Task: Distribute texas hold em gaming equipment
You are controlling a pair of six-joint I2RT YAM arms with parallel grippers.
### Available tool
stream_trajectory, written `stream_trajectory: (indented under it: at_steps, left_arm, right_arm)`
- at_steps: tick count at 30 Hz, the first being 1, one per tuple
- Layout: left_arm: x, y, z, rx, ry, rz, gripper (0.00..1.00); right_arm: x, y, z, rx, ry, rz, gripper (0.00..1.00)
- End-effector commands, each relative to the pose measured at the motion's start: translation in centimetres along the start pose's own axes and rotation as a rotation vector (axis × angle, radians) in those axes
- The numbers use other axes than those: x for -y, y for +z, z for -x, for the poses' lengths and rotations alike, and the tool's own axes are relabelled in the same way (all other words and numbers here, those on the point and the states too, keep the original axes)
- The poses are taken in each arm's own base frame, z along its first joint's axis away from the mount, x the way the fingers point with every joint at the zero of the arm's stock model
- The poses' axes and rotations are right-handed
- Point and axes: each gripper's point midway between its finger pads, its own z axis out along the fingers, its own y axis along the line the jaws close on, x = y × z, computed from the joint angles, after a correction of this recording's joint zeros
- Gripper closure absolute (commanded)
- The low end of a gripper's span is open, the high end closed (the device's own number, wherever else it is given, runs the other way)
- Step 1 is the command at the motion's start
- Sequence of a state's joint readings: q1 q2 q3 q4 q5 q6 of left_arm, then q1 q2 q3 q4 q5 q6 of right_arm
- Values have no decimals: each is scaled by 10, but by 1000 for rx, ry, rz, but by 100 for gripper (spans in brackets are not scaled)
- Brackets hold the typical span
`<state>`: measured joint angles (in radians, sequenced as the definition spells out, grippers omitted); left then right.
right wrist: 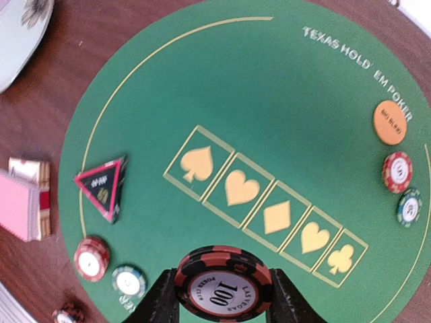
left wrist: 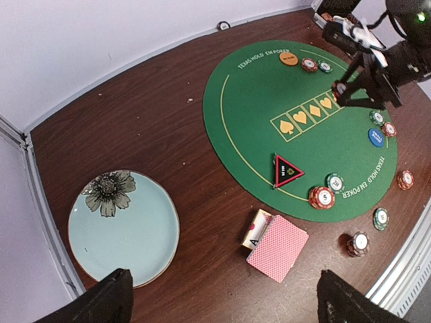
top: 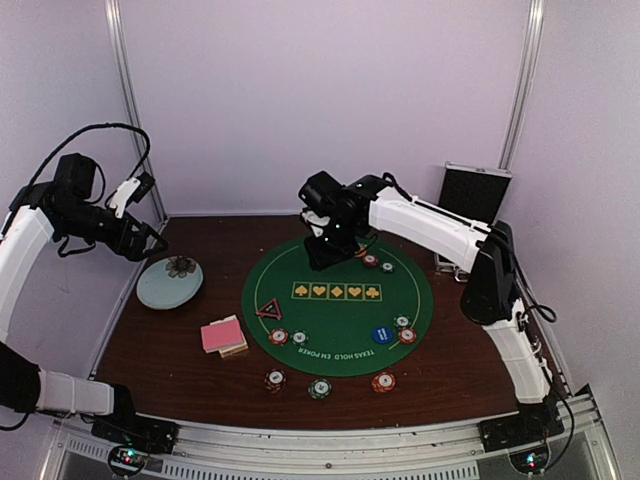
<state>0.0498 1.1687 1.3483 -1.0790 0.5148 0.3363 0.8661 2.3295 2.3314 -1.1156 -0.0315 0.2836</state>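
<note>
Right claw (right wrist: pixel 224 304) half closed on a short stack of red 100 chips (right wrist: pixel 224 282), pinched by its rim over the far side of the green mat (right wrist: pixel 269 87). Left claw (top: pixel 150 240) wide open, empty. My worry: with this thin rim grip, the chips can tilt on release and roll into the 2 chips (right wrist: pixel 397 171) nearby.

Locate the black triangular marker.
Top view: the triangular marker lies at the left edge of the green mat, just beyond a red chip, right of the card deck.

Green felt mat (right wrist: pixel 269 101) with yellow suit symbols; red-and-black striped chips (right wrist: pixel 224 288).
</note>
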Motion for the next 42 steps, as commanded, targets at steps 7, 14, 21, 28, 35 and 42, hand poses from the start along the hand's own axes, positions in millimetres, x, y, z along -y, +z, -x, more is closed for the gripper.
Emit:
stream_trajectory:
  at_steps: [7,14,21,28,35,42]
  left_arm:
    - [-1,9,-5,-22,-2,-33,2]
    - [-2,12,-6,-26,-7,-39,3]
    - [-3,12,-4,-27,-8,-41,2]
    - [-3,11,-4,-26,-4,-33,2]
    - [-3,12,-5,-29,-8,-39,2]
    - [0,11,-6,-30,-5,-48,2]
  right_arm:
    - [101,71,52,122,167,-134,86]
    - [128,103,58,140,211,-132,84]
    - [141,119,59,156,231,-151,83]
    - [147,136,57,154,259,-138,78]
    - [158,142,54,147,289,-144,76]
    - [157,142,52,140,302,-131,50]
